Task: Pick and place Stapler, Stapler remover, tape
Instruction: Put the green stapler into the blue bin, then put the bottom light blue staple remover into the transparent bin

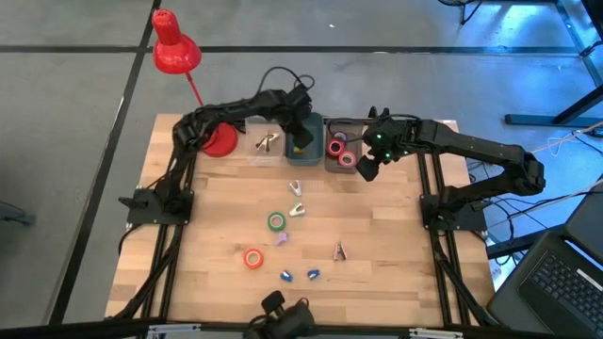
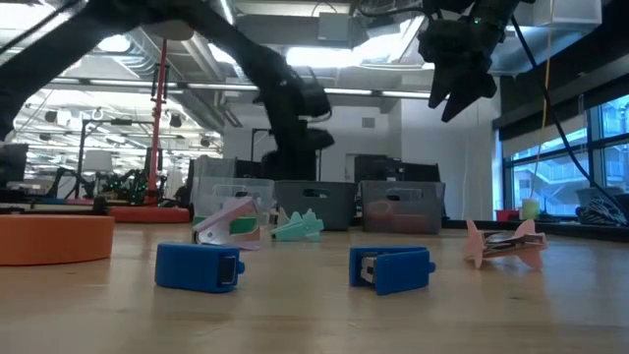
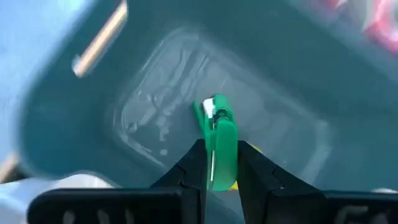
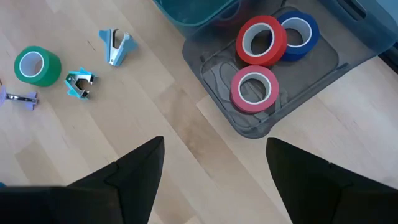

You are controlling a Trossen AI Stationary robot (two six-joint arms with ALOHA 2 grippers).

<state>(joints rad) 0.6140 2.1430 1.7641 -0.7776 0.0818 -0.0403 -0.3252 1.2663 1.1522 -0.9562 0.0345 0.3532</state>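
- The left pincer (image 3: pixel 221 180) is hanging inside the teal bin (image 3: pixel 74 124) at the back of the worktop (image 1: pixel 217 273), gripping a green stapler (image 3: pixel 221 140).
- A green tape roll (image 4: pixel 37 66) and staple removers (image 4: pixel 116 45) are lying on the worktop's middle.
- The right pincer (image 4: pixel 214 171) is hovering partly open, empty, beside the grey bin (image 4: pixel 211 68), which is holding red, pink and blue tape rolls (image 4: pixel 261 41).

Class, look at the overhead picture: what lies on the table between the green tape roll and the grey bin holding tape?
In the high view, two small staple removers lie between the green tape roll and the grey bin.
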